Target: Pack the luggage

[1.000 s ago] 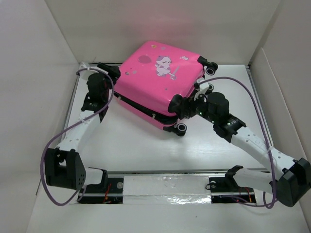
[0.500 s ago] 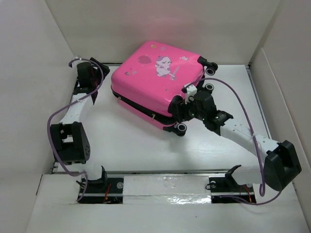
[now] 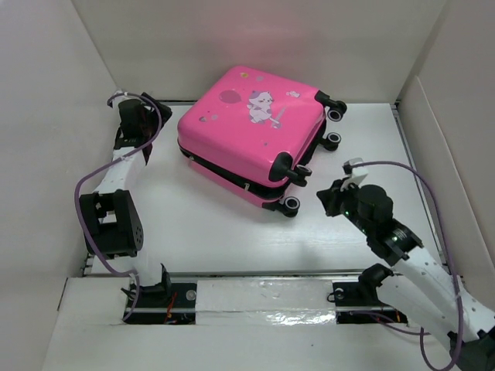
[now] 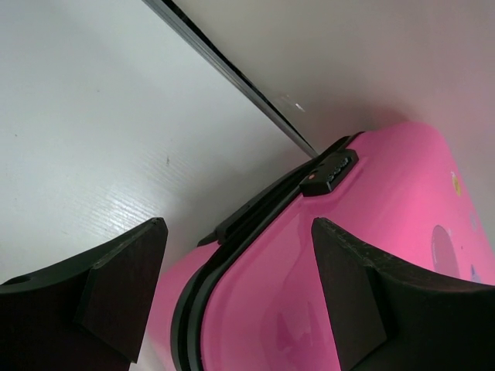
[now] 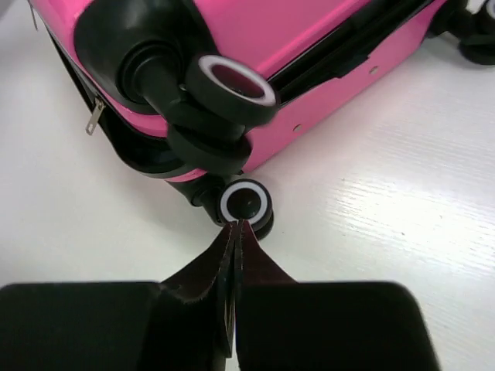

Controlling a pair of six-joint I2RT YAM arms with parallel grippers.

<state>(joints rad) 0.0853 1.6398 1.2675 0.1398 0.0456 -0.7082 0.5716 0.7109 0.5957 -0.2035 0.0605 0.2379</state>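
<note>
Left jaws spread, right jaws closed, luggage [image 3: 240, 131]

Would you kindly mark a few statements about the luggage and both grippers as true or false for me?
1. The luggage lies with its printed side up. True.
2. The right gripper grips a wheel. False: it is shut on nothing, just short of the wheel.
3. The left gripper is open. True.
4. The wheels face the left arm. False: they face the right arm's side.
</note>
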